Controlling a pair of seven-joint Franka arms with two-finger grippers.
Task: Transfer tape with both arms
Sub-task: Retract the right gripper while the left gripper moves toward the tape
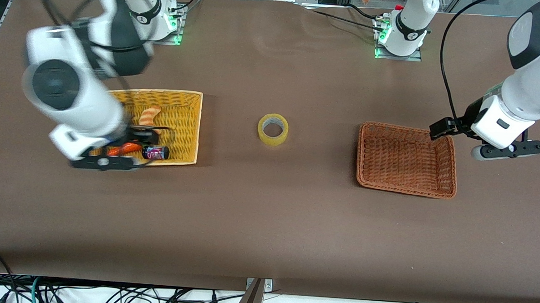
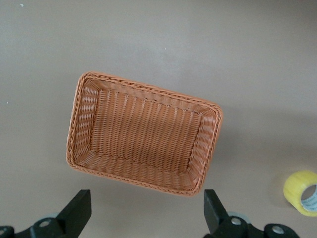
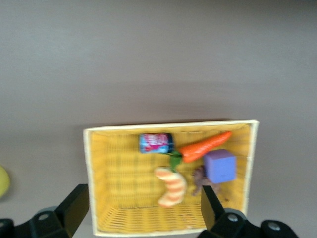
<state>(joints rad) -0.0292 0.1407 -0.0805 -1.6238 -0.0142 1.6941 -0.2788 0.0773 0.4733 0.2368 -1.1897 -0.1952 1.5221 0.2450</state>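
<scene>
tape (image 1: 273, 129): lay on bench (image 1: 267, 224), between baskets
left gripper (image 2: 146, 213): apart, over brown basket (image 2: 143, 133)
right gripper (image 3: 141, 213): apart, over yellow basket (image 3: 119, 173)

Tape (image 1: 273, 129): ring-shaped roll, yellowish translucent, grey-white inner core. Lies flat on the counter (image 1: 267, 224), hole upward, untouched. Sits between the two pincers, well apart from each. Right pincer (image 3: 143, 210) hangs over the yellow basket (image 1: 187, 120), fingers spread, holding nothing. Left pincer (image 2: 147, 213) waits beside the brown basket (image 1: 405, 187), fingers spread, holding nothing.
</scene>
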